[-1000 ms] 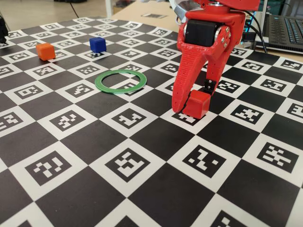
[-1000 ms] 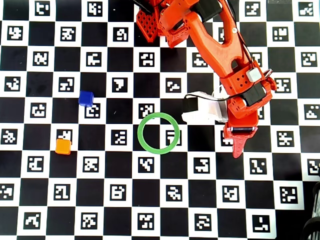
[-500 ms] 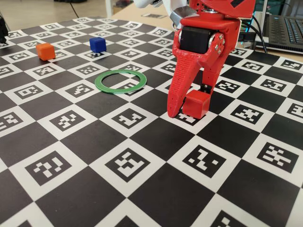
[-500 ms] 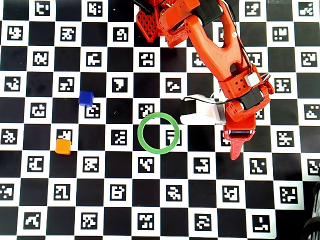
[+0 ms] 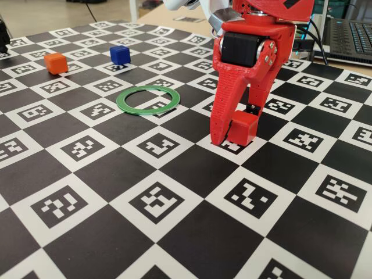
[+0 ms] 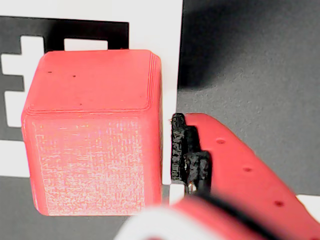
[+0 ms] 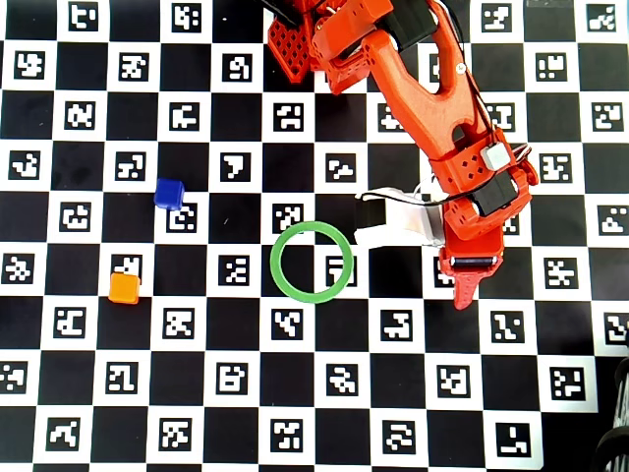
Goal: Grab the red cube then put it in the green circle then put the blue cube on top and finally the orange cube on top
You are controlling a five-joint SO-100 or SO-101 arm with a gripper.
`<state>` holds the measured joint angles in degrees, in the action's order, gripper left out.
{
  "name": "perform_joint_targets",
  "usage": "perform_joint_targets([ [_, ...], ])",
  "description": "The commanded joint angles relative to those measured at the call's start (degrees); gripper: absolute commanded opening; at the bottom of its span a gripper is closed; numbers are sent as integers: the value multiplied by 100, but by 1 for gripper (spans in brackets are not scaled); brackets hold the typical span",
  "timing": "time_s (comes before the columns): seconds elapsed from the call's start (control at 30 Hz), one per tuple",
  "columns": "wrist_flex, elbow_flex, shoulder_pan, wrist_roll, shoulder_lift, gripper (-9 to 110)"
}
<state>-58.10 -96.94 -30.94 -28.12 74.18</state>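
Note:
The red cube (image 5: 242,128) sits on the checkered board, right of the green circle (image 5: 121,103). My red gripper (image 5: 235,137) stands point-down around it, one finger on each side. In the wrist view the cube (image 6: 95,135) fills the left half, and a thin strip of board shows between it and the black pad (image 6: 184,150) of the right finger. The jaws are open. In the overhead view the gripper (image 7: 462,285) hides the cube. The ring (image 7: 275,262) is empty. The blue cube (image 5: 120,54) (image 7: 169,193) and the orange cube (image 5: 56,63) (image 7: 124,287) stand far left.
The board (image 5: 174,232) is a black-and-white checker pattern with printed markers. A laptop (image 5: 349,35) lies beyond its far right edge. The arm's base (image 7: 324,39) is at the top of the overhead view, and the white wrist camera (image 7: 393,218) juts out toward the ring.

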Motion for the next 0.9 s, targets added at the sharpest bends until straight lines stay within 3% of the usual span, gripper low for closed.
perform_joint_targets([
  [0.0, 79, 132, 26, 62, 114, 24],
  [0.2, 88, 132, 18, 62, 97, 10],
  [0.4, -158, 246, 18, 123, 343, 7],
  [0.87, -3357, 3489, 1063, 1872, 1397, 6],
])
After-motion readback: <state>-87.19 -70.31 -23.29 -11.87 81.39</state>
